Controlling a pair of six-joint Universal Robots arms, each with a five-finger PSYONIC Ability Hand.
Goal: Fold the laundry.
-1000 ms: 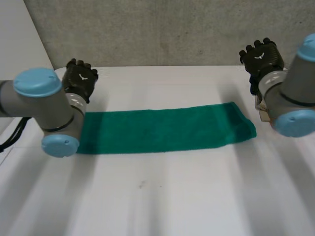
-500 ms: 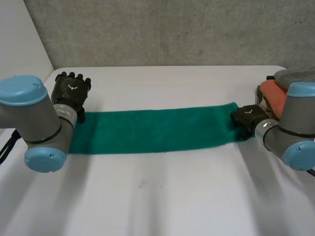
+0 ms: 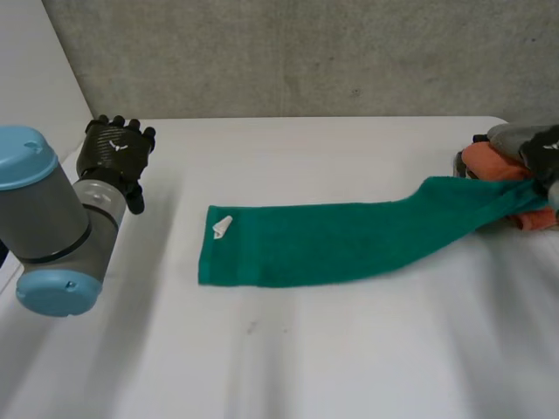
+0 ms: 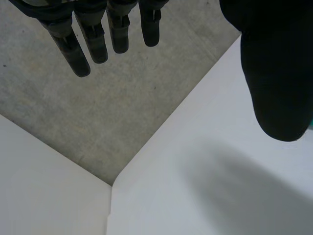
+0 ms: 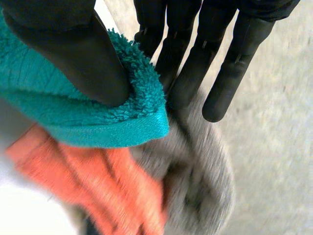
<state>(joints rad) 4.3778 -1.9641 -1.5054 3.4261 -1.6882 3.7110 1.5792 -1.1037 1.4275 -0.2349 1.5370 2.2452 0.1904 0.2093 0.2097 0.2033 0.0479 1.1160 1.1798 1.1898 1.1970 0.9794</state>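
A long green towel (image 3: 332, 240) lies across the table, with a small white tag (image 3: 222, 228) near its left end. Its right end rises off the table to my right hand (image 3: 546, 153). In the right wrist view the thumb (image 5: 68, 44) pinches the towel's end (image 5: 83, 117) against the fingers (image 5: 195, 73), so that hand is shut on it. My left hand (image 3: 113, 153) hovers left of the towel, apart from it. In the left wrist view its fingers (image 4: 98, 34) are straight and hold nothing.
A pile of folded cloths sits at the table's right edge under my right hand, with an orange cloth (image 3: 493, 161) (image 5: 98, 186) and a grey cloth (image 3: 511, 133) (image 5: 195, 181). A grey wall (image 3: 306, 52) runs behind the white table (image 3: 288, 349).
My right hand dropped onto the towel's right end, shut on it and pulled it right and up over the pile. The towel slid right. My left hand drew back left, off the towel.
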